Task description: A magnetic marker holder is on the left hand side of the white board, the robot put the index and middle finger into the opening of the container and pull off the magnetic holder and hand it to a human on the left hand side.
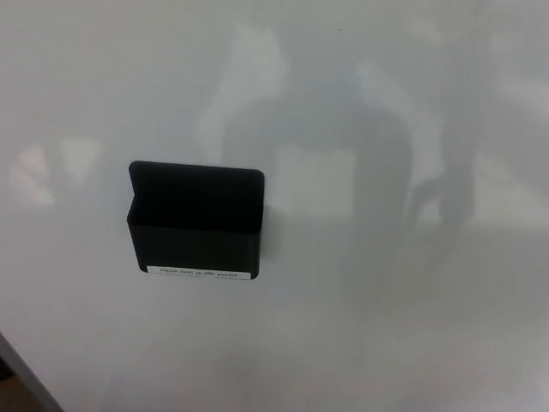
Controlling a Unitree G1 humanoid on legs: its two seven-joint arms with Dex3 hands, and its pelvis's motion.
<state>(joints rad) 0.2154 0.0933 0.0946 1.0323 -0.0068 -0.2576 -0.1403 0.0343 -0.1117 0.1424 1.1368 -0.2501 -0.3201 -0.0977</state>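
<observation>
Neither robot hand shows up in this shot, so can't say anything about their grip. The black marker holder (196, 221) sits stuck to the whiteboard (386, 343), left of centre, with a white label strip (199, 273) along its bottom edge; the print's too blurry to read properly. The board is glossy, with hazy grey reflections. The bottom-left corner shows a sliver of something dark past the board's edge.

I'm getting a soft, slightly blurred feed under even, dim light.
Pale glare patches and a grey shadowy reflection are showing on the whiteboard (412, 343); no hand is showing.
</observation>
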